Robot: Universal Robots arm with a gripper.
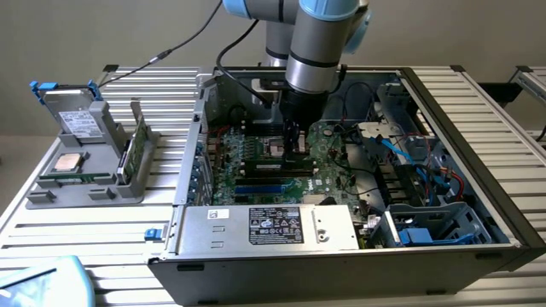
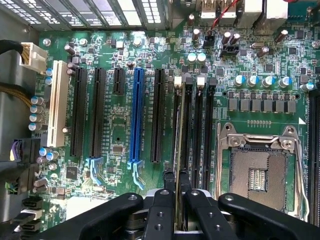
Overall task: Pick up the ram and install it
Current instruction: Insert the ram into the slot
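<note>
The ram (image 2: 181, 130) is a thin green stick seen edge-on, running along the memory slots (image 2: 200, 130) of the green motherboard (image 2: 115, 135). My gripper (image 2: 177, 186) is shut on its near end, with a black finger (image 2: 162, 210) on each side. The stick lies in line with the slot beside the black expansion slot; whether it is seated in it I cannot tell. In the exterior view my gripper (image 1: 296, 146) reaches down inside the open computer case (image 1: 477, 185), over the middle of the motherboard (image 1: 333, 160).
The open processor socket (image 2: 260, 175) lies beside the memory slots, a blue slot (image 2: 136, 115) and a white slot (image 2: 57, 105) on the other side. At the exterior view's left, a grey holder (image 1: 85, 185) carries a silver processor chip (image 1: 68, 162), a grey drive (image 1: 77, 118) and another green stick (image 1: 135, 144).
</note>
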